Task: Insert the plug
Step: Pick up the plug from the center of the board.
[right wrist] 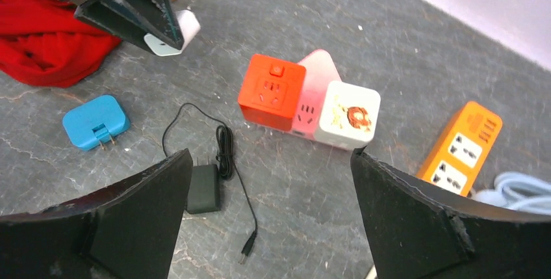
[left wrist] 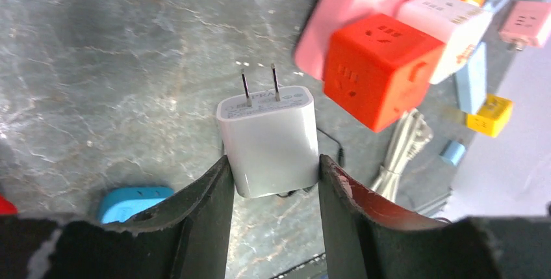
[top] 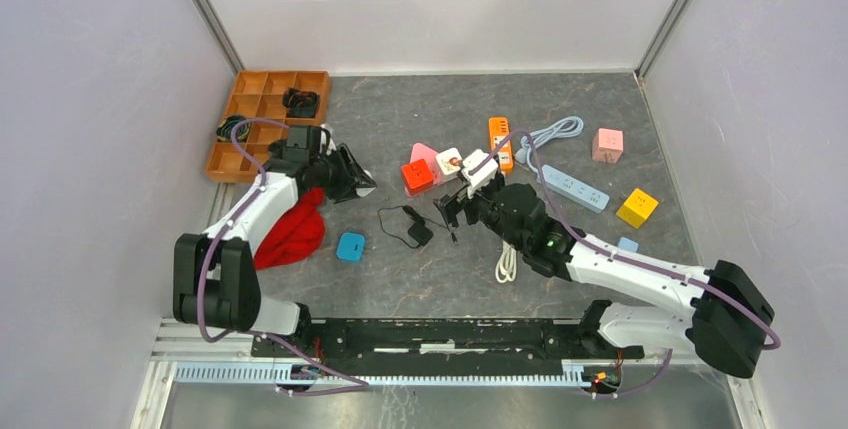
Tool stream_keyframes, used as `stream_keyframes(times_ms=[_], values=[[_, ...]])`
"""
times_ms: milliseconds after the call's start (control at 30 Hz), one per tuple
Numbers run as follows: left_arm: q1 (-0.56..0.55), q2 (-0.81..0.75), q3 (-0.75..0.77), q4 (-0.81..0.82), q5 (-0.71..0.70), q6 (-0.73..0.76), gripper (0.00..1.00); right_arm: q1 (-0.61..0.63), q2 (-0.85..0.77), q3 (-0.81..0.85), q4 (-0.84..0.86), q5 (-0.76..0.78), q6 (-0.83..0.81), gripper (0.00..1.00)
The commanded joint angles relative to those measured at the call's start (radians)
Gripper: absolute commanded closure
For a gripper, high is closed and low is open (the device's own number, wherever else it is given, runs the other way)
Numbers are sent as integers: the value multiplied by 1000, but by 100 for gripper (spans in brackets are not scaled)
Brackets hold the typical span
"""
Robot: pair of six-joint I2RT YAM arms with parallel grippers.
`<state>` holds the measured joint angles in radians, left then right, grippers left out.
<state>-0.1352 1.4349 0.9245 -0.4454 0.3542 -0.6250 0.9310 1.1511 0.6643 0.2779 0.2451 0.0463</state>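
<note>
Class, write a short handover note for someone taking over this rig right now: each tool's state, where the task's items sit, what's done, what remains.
Left tool: shut on the white charger, prongs pointing forward, away from the tool.
Right tool: open, empty, facing the red socket cube.
Done: plug grasped.
Left: line the prongs up with a socket, probably on the red socket cube, push them in, then release.
</note>
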Motion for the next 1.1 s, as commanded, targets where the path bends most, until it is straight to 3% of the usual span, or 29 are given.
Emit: stream_keyframes(times_ms=[0, 267, 433, 500, 600, 700, 767, 867, 1067], values=[[2, -100, 9, -6, 142, -90, 61, 17, 1, -41, 257, -98, -196, 2], [0, -175, -18, 14, 318, -167, 58, 71, 75, -155, 549, -282, -661, 7], [0, -203, -38, 16, 409, -217, 58, 80, 165, -123, 662, -281, -720, 7], [-1, -221, -49, 25, 408, -214, 58, 84, 201, -90, 684, -284, -675, 8], [-1, -240, -63, 39, 396, -207, 59, 85, 247, -12, 673, -241, -459, 12], [-2, -268, -115, 148, 422, -300, 59, 85, 265, 47, 626, -141, -200, 16], [-1, -306, -155, 241, 421, -401, 58, 85, 270, 21, 690, -121, -71, 18], [-1, -361, -194, 345, 399, -534, 59, 89, 290, -34, 812, -111, 7, 23], [-2, -423, -191, 373, 352, -599, 59, 110, 337, -4, 815, -93, 60, 25]])
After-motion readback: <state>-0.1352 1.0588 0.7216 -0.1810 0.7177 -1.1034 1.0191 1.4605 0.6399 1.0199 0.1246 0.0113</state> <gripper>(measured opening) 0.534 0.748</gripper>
